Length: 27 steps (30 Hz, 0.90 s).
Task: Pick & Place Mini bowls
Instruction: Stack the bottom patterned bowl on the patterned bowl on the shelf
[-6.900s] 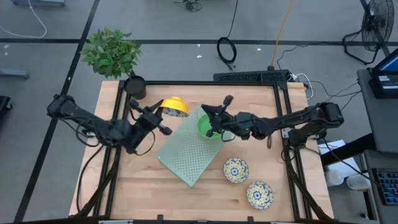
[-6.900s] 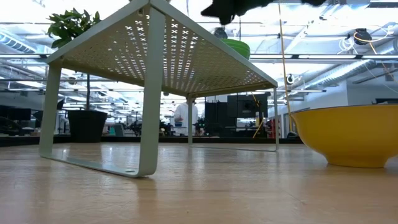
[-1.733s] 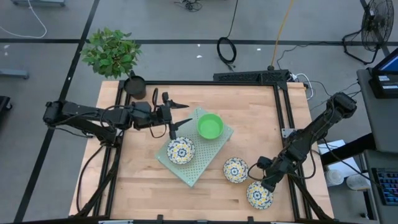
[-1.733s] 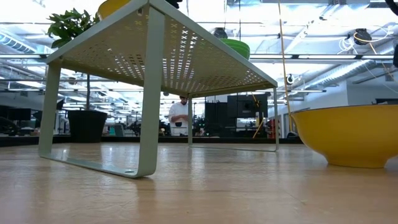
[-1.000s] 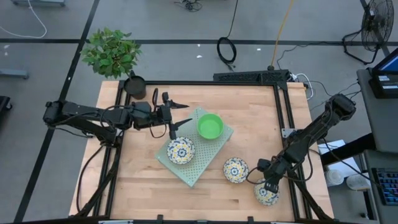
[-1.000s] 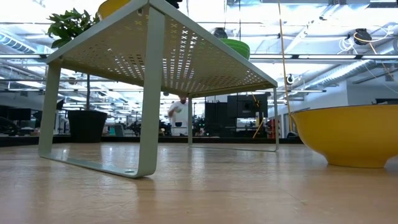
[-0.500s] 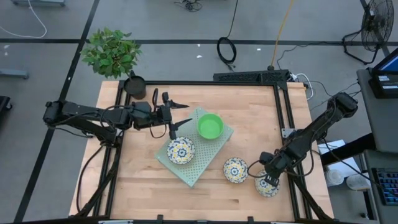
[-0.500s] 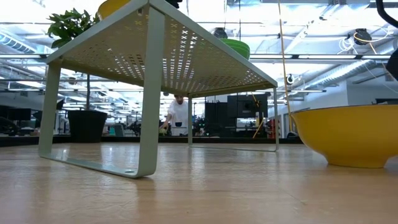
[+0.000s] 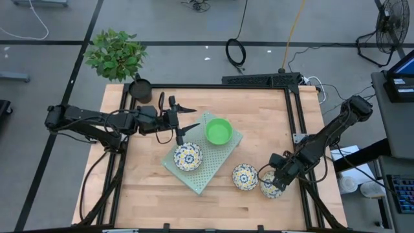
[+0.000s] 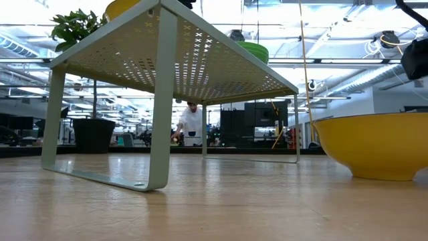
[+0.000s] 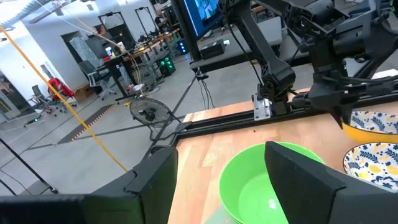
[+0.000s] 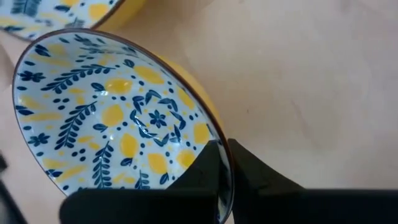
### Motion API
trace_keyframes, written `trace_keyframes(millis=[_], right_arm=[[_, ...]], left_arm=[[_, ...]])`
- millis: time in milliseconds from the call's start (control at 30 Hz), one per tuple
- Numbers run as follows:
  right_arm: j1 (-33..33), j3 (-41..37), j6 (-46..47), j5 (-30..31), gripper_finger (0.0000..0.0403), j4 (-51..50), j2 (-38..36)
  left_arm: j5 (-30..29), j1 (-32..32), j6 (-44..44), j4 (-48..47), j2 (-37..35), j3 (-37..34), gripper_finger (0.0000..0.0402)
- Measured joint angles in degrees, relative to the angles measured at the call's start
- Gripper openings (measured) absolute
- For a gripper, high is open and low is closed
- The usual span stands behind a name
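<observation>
Nearest my side of the tabletop [image 9: 213, 207], my right hand [image 9: 279, 180] pinches the rim of a floral bowl [image 9: 268, 184], one finger inside and one outside, as the right wrist view shows. Within the last second I have carried this bowl inward from the tabletop's near right corner; it now sits just beside a second floral bowl [image 9: 245, 177], so I judge the carry toward the perforated rack [image 9: 197, 176] has begun. Farther off, a third floral bowl [image 9: 188, 156] and a green bowl [image 9: 218, 131] rest on the rack. My left hand [image 9: 186, 118] stays spread beside them. Other bowls are out of view; the low view crops a yellow bowl [image 10: 371, 146].
</observation>
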Motion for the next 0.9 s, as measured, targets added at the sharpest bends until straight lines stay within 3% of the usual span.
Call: trace_keyframes(millis=[300,433,600,900], right_arm=[[-2.9,0.0,4.8,4.7,0.0003,-5.4,0.0],[-4.6,0.0,8.6,12.1,0.0002,-9.7,0.1],[-6.4,-0.1,10.6,17.0,0.0001,-13.9,0.1],[-10.6,-4.3,10.9,35.3,0.0001,-13.7,0.2]], left_arm=[[0.0,0.0,0.0,0.0,0.0,0.0,0.0244],[0.0,0.0,0.0,0.0,0.0,0.0,0.0244],[0.0,0.0,0.0,0.0,0.0,0.0,0.0244],[0.0,0.0,-0.1,0.1,0.0,0.0,0.0244]])
